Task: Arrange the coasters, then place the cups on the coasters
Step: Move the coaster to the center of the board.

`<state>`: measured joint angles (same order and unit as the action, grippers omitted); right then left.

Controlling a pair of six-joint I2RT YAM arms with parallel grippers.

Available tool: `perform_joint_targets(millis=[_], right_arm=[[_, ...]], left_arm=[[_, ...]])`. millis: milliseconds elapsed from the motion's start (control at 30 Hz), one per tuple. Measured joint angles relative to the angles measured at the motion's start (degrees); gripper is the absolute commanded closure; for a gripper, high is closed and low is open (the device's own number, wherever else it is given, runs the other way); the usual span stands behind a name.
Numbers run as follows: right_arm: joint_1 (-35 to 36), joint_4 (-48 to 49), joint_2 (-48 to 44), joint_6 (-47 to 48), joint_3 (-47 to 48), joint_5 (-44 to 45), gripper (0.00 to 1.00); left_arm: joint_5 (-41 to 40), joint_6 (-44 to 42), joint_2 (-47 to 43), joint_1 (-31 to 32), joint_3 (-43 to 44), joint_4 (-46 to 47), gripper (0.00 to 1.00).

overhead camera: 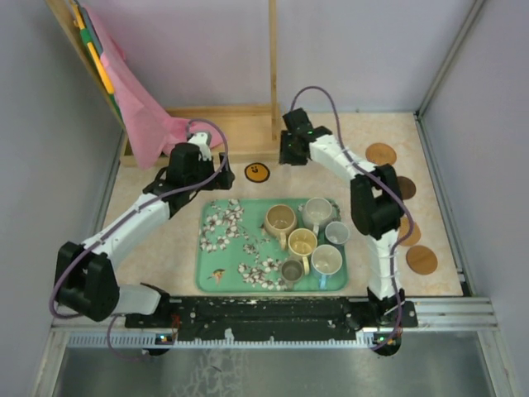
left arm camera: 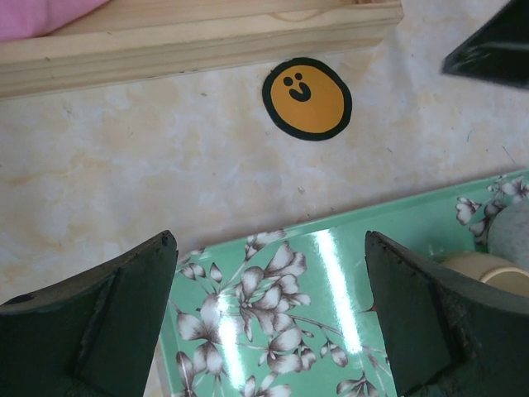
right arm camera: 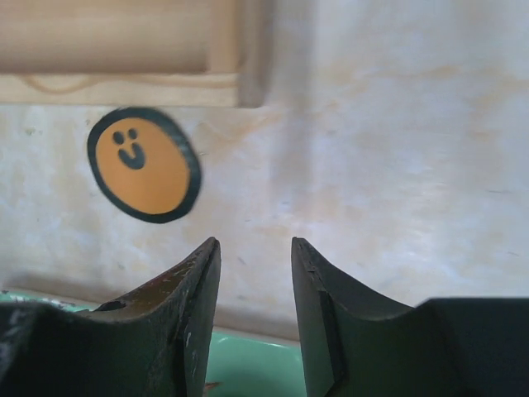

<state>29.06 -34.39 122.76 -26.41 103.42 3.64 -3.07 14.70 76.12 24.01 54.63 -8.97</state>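
On green floral tray [overhead camera: 208, 265], mid-table, six cups [overhead camera: 317, 240] sit bunched in its right half: tan mug [overhead camera: 280, 220], grey mug [overhead camera: 317, 212], small pale blue cup [overhead camera: 336, 232], yellow mug [overhead camera: 302, 242], white mug [overhead camera: 326, 260], small dark cup [overhead camera: 291, 270]. None is on a coaster. Coasters [overhead camera: 381, 154] lie off the tray along the table's right side, four visible in a loose far-to-near line: orange-tan one farthest, dark brown one [overhead camera: 405, 187] next, one mostly hidden behind R arm [overhead camera: 412, 235], tan one [overhead camera: 421, 260] nearest.

L gripper [left arm camera: 270, 244] hangs over tray's far-left edge, jaws spread wide, nothing btwn them. R gripper [right arm camera: 255, 246] is over bare table just beyond tray's far edge, jaws partly apart, empty. Smiley sticker [left arm camera: 307, 98] lies on the table btwn the two grippers, just beside the wooden frame [left arm camera: 198, 41].
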Motion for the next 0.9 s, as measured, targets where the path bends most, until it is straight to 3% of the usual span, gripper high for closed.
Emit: perform_joint_targets(millis=[300, 633, 900], right_arm=[[-10.56, 3.89, -15.91, 1.33, -13.73, 1.68, 0.59], [-17.31, 4.72, -22.47, 2.84, -23.37, 2.29, 0.58], [-18.36, 4.96, -26.27, 2.75, -26.21, 2.03, 0.58]], left_arm=[[1.86, 0.52, 9.03, 1.81, 5.57, 1.2, 0.01], [2.16, 0.94, 23.3, 5.4, 16.98, 2.16, 0.02], [1.99, 0.94, 34.27, 8.11, 25.86, 1.27, 0.02]])
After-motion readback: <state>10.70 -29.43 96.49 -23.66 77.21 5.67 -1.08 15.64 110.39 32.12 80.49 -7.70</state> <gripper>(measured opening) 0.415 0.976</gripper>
